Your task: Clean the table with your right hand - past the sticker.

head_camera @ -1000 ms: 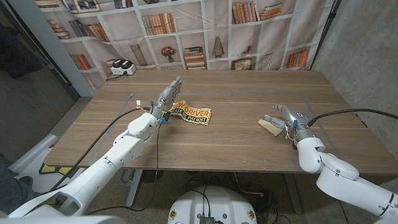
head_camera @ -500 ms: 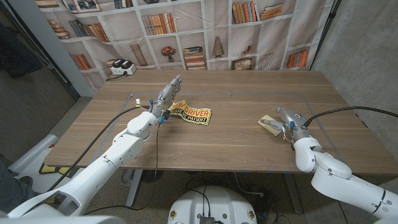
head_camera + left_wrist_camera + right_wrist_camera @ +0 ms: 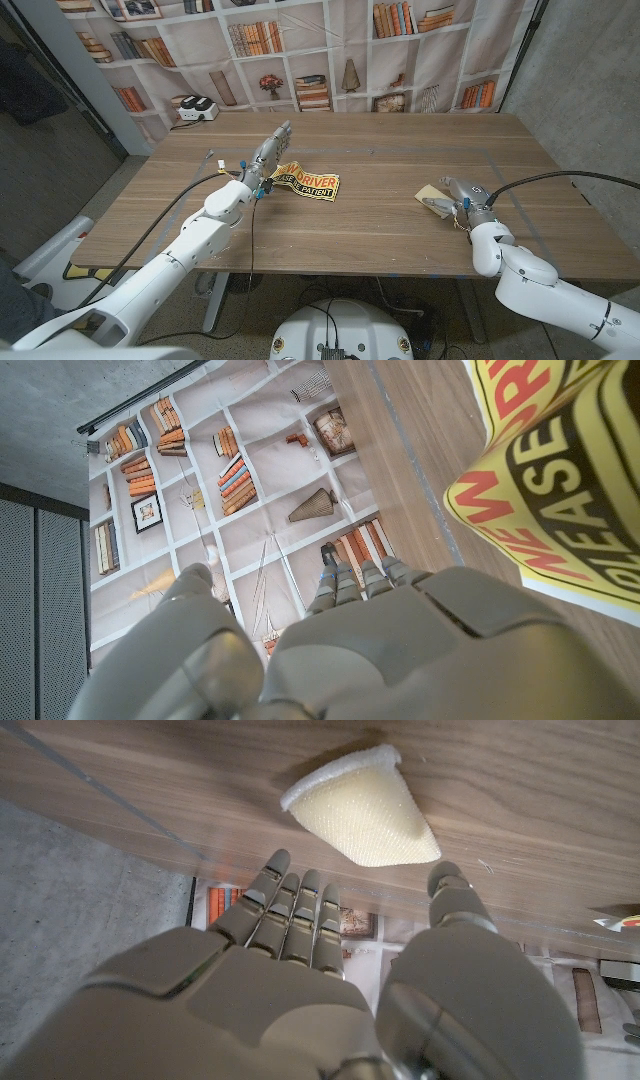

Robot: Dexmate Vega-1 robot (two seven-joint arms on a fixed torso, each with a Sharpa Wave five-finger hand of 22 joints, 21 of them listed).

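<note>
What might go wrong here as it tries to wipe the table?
The right hand sits over the cream cloth without clearly gripping it, so the cloth may slip away. The yellow sticker is curled up beside the left hand, so a wipe might snag or drag it.

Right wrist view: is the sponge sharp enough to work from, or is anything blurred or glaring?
Right wrist view: the cream sponge is crisp, its texture visible, with a soft shadow on the wood; the right hand close to the lens is softer. Head view: even light, no glare, the sticker readable.
</note>
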